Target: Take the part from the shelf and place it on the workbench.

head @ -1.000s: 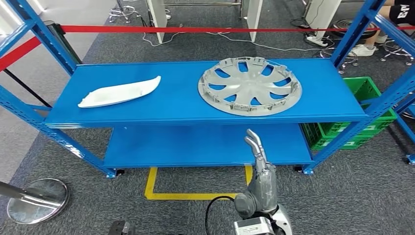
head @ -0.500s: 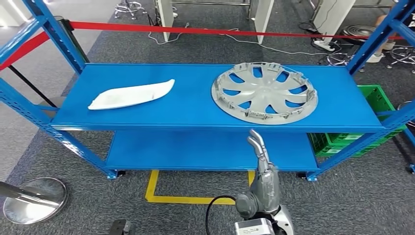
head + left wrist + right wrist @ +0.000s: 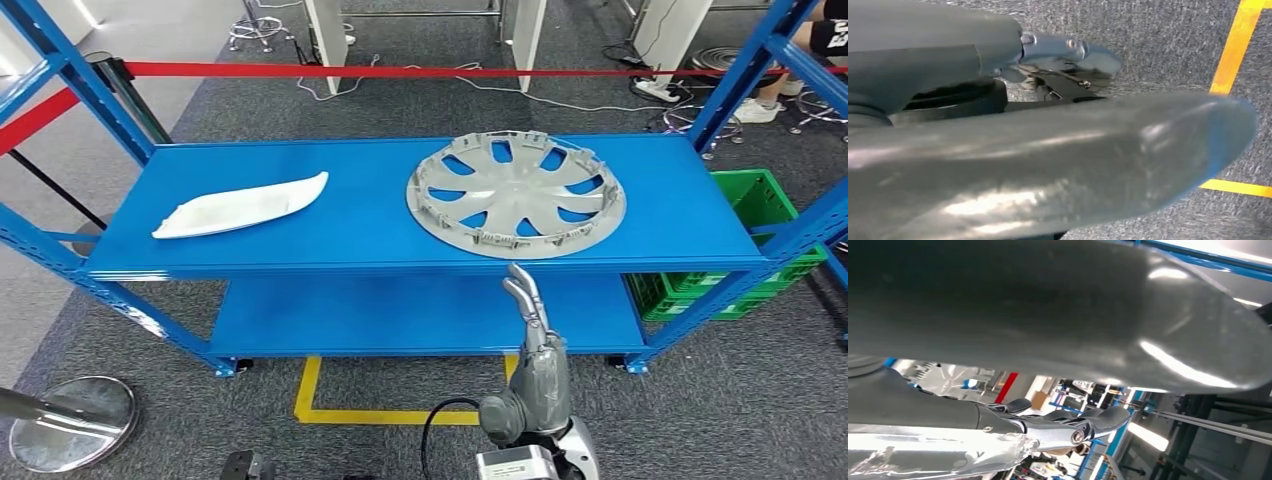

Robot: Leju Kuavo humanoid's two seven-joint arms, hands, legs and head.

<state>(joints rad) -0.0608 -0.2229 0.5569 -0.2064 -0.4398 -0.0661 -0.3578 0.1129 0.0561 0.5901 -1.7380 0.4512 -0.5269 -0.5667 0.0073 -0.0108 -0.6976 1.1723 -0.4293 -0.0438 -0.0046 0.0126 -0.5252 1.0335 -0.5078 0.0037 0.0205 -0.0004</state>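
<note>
Hubcap [image 3: 515,194] sits flat on your shelf's [image 3: 380,225] top level, center-right of frame | right hand [image 3: 531,340] below it, lower center, fingers straight, holding nothing | left hand [image 3: 1048,150] fingers: can't tell

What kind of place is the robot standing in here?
Probably a workshop or factory test area. A blue metal shelf rack holds a round grey plastic wheel cover and a long white plastic part; a red barrier tape ropes off the grey carpet.
</note>
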